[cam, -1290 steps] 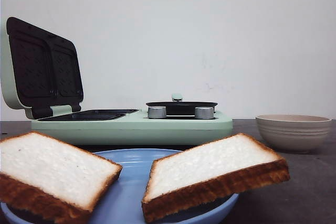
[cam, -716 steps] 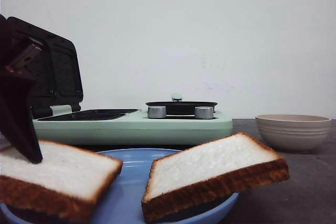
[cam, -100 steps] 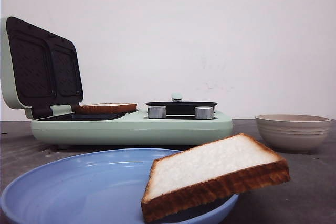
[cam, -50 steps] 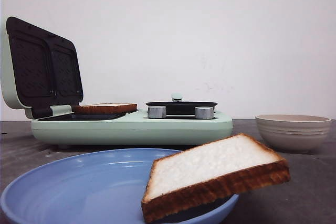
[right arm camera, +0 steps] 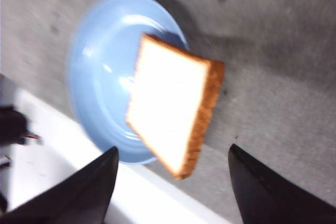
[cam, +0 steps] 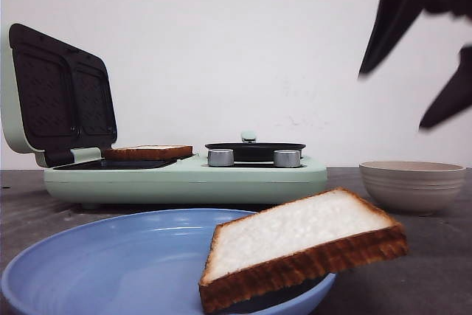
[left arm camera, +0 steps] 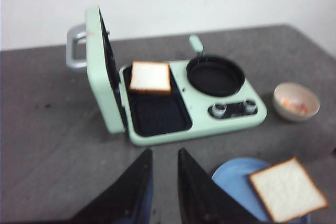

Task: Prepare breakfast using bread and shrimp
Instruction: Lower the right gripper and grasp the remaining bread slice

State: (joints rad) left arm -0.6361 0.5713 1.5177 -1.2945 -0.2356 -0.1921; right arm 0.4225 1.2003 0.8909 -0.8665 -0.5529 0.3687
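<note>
I find no lettering, brand, number or sign that I can read in any of my three views. The pale green sandwich maker [cam: 184, 175] shows a plain front, and its two silver knobs [cam: 253, 158] carry no marks I can make out. The blue plate [cam: 110, 256] and the beige bowl [cam: 411, 184] are bare as well.
</note>
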